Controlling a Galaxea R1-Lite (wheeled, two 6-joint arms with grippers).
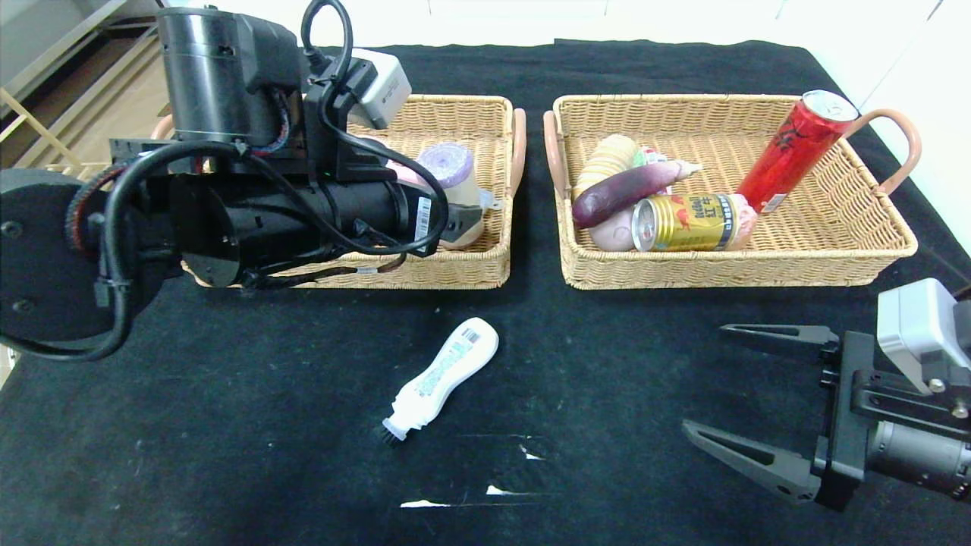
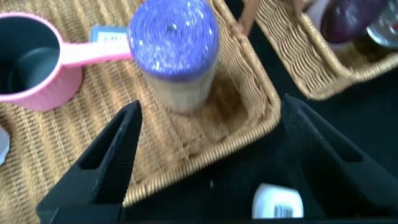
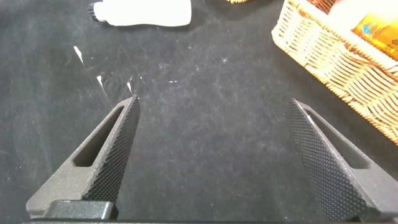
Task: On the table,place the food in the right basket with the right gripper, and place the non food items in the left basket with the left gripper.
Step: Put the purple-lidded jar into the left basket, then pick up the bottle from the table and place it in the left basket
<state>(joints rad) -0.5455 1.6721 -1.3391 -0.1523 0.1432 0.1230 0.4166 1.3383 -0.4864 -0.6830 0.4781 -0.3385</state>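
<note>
The beige roll with a purple top (image 1: 447, 163) (image 2: 174, 43) stands upright in the left basket (image 1: 425, 277) (image 2: 205, 158), free of any grip. My left gripper (image 2: 210, 106) hangs open just above the basket's near right corner, the roll beyond its fingertips. The white brush (image 1: 444, 375) (image 2: 278, 202) (image 3: 146, 12) lies on the black table (image 1: 227, 425) in front of the baskets. In the right basket (image 1: 736, 277) are a red can (image 1: 793, 152), a gold can (image 1: 686, 222), an eggplant (image 1: 622, 193) and a potato (image 1: 611, 233). My right gripper (image 1: 705, 379) (image 3: 212, 102) is open and empty over the cloth at the near right.
A pink saucepan (image 2: 31, 68) lies in the left basket beside the roll. My left arm (image 1: 250, 197) covers much of that basket in the head view. White flecks (image 1: 485, 493) mark the cloth near the front. The table's right edge (image 1: 910, 152) runs close to the right basket.
</note>
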